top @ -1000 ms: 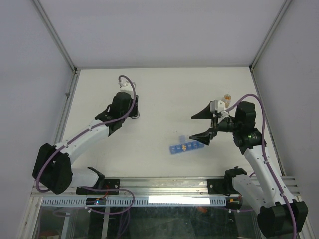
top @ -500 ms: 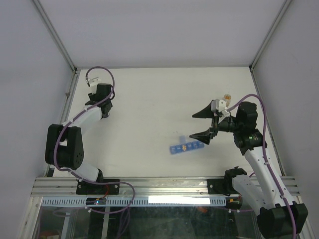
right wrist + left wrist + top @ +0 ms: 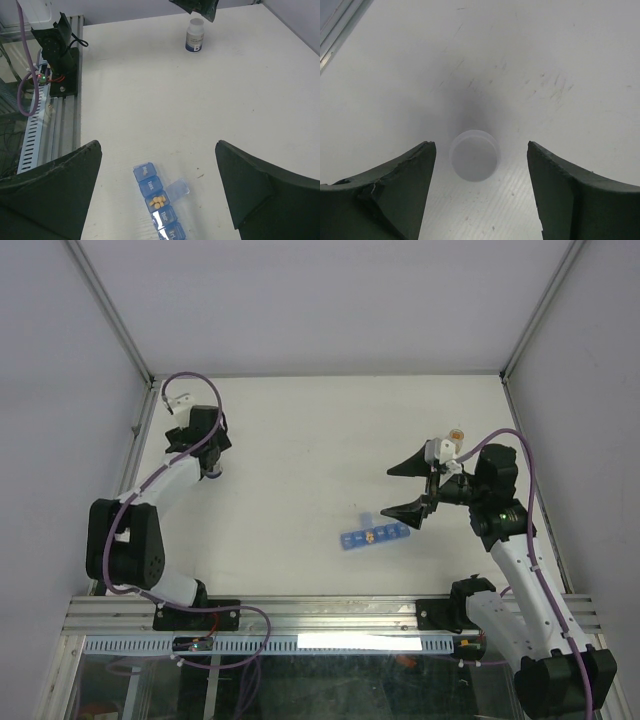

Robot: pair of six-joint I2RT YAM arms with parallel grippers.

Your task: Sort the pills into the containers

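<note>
Bare tabletop (image 3: 300, 440) all round pill-organiser strip (image 3: 159, 206) — right jaws wide by its end, left jaws wide over white bottle (image 3: 474, 155), well away. One cell open — yellowish pills (image 3: 157, 201) inside.

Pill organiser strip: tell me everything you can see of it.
The pill organiser strip is a narrow translucent-blue plastic row of square cells, lying flat on the white table in front of the right arm. Its lids carry pale lettering, short names of days. One cell is open, its lid flipped out sideways, with several small yellowish pills inside; the other visible cells are shut. Only the table touches it; the right end effector hangs open above, apart from it.
</note>
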